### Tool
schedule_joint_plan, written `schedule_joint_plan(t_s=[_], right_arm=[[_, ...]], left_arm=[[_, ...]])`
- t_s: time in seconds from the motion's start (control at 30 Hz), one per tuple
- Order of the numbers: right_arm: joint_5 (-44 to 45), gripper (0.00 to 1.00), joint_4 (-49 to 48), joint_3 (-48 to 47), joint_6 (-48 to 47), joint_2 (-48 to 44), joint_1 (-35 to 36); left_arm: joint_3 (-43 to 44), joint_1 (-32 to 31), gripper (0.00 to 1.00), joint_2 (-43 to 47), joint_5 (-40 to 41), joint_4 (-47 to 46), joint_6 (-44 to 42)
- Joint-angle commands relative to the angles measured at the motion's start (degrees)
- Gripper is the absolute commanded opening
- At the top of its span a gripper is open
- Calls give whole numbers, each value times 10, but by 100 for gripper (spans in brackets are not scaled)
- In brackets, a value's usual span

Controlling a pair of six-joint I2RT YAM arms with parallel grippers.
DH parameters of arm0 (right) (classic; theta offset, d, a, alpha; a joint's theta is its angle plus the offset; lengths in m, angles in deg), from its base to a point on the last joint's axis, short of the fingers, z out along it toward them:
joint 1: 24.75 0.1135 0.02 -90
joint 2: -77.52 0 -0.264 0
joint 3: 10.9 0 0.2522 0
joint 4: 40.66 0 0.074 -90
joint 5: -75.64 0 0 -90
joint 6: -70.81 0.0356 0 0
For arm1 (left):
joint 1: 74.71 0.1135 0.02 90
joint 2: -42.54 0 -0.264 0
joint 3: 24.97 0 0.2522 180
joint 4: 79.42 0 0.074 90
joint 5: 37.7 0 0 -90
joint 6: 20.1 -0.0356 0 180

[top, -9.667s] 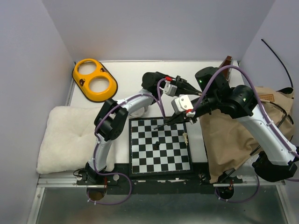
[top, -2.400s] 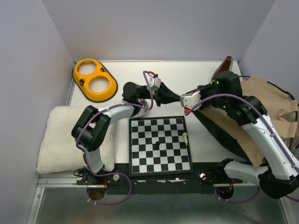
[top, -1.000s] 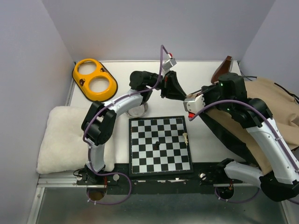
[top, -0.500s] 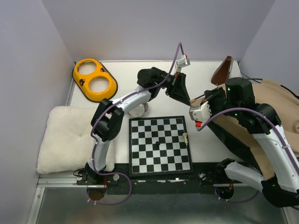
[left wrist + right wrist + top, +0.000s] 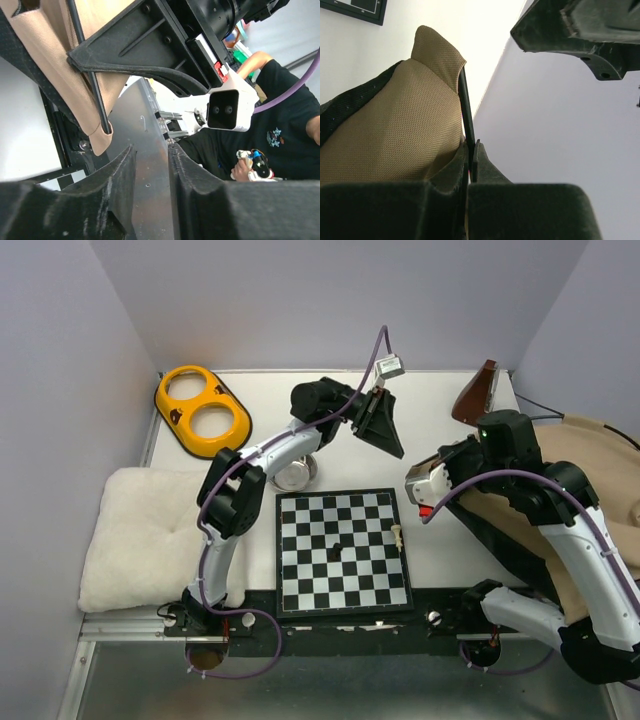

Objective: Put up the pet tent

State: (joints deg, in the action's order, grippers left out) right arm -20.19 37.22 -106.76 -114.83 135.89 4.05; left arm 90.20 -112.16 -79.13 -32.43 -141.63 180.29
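The pet tent (image 5: pixel 600 455), tan fabric with black lining, lies bunched at the table's right edge under my right arm. My right gripper (image 5: pixel 440 462) is shut on a thin black tent pole (image 5: pixel 466 105) beside a tan fabric corner (image 5: pixel 427 55), and holds it off the table. My left gripper (image 5: pixel 393 445) hangs raised over the back middle of the table, tips towards the right gripper, a short way apart. In the left wrist view its jaws (image 5: pixel 150 150) stand apart with nothing between them; the tent fabric (image 5: pixel 47 55) and pole (image 5: pixel 92 85) show beyond. The pom-pom is out of view.
A chessboard (image 5: pixel 300 580) with two small pieces lies at the near middle. A metal bowl (image 5: pixel 295 476) stands behind it. A yellow double bowl (image 5: pixel 203 410) sits back left, a fluffy white cushion (image 5: pixel 150 535) at left. A brown pointed piece (image 5: pixel 478 392) stands back right.
My left gripper has turned well round and opened partway. My right gripper has drawn the pole and tent edge right and towards the back.
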Motion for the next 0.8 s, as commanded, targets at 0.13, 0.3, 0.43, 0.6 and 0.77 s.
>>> schedule_joint_plan(t_s=[0.13,0.3,0.43,0.6,0.77], right_arm=[[8,1,54,0,28,-12,-4],[13,1,52,-6,31,-12,-4],[13,1,51,-10,33,-10,-4],[19,1,51,-12,33,-5,-5],[26,1,56,-20,37,1,-4]], left_arm=[[22,60,61,-13,-50,-209,-3],[107,141,99,-41,-107,-207,-15],[282,207,99,-121,-111,-188,31],[161,209,99,-66,-105,-204,78],[108,215,99,18,9,-121,41]])
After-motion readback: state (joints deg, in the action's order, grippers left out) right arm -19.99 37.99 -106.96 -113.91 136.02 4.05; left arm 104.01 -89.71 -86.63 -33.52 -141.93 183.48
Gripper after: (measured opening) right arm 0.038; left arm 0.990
